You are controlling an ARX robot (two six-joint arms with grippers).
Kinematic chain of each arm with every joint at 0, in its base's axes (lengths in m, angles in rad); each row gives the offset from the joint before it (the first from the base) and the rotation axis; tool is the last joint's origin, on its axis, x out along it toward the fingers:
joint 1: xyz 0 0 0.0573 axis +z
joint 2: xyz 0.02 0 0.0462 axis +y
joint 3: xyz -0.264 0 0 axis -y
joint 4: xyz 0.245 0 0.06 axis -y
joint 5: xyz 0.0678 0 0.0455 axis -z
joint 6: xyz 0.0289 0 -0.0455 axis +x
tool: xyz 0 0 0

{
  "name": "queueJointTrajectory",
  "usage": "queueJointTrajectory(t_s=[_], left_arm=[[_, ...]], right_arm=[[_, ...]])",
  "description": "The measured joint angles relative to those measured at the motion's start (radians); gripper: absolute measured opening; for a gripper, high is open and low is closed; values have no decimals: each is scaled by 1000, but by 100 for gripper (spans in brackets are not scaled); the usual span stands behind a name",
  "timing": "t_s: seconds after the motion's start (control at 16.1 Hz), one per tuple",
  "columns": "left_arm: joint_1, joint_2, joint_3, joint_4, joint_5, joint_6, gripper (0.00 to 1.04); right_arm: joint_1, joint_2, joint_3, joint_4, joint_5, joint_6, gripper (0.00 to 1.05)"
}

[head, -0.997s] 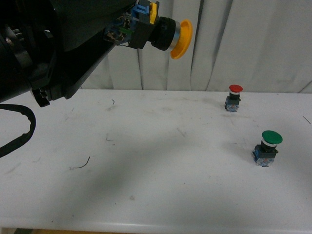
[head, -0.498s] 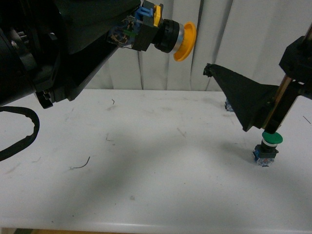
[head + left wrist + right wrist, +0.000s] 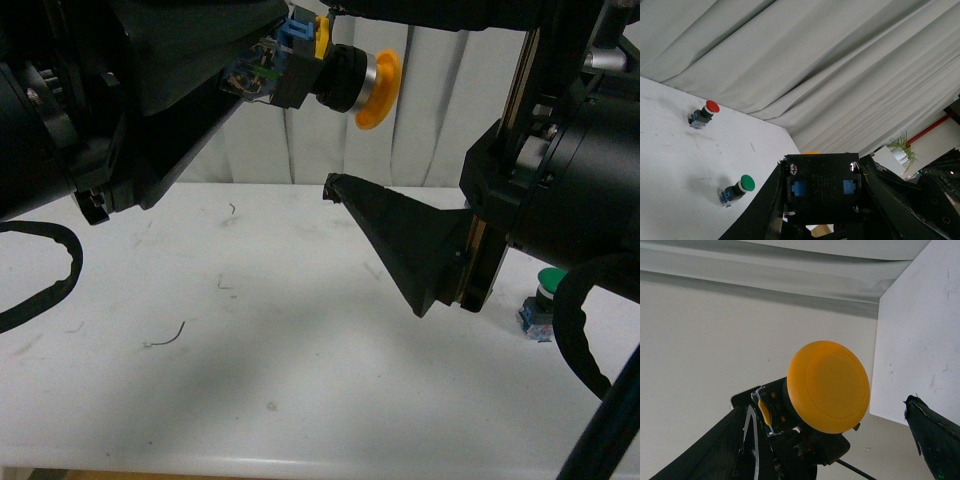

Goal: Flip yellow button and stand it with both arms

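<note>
High above the table, the yellow button [image 3: 345,75] lies on its side, its yellow-orange cap [image 3: 380,90] pointing right. My left gripper [image 3: 272,72] is shut on its blue-trimmed contact block [image 3: 822,187]. My right gripper [image 3: 333,97] is open. One wedge finger [image 3: 410,240] reaches under the button and the other runs along the top edge above it. In the right wrist view the cap [image 3: 827,387] faces the camera, with a black fingertip [image 3: 935,435] well off to one side. Nothing of the right gripper touches the button.
The green-capped button [image 3: 545,290] stands upright at the table's right side, half hidden behind my right arm; it also shows in the left wrist view [image 3: 737,187]. A red-capped button [image 3: 704,112] stands farther back. Grey curtains hang behind the white table [image 3: 250,340].
My right arm has swung in from the right, its open jaws now above and below the held button, and it now hides the red button. The left gripper has barely moved.
</note>
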Motion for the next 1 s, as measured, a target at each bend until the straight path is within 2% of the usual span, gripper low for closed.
queueJointTrajectory(t_s=[0.62,0.69,0.75,1.0], left_arm=[[12,0,-17,0,8,0,35],[12,0,-18,0,10,-1,35],[11,0,-18,2,10,-1,35],[13,-1,-18,7,11,-1,35]], right_arm=[[-19,42,78,-2,38,1,98],[-18,42,84,-2,42,1,90],[-11,46,92,-2,55,0,73],[-6,62,93,-11,80,-2,32]])
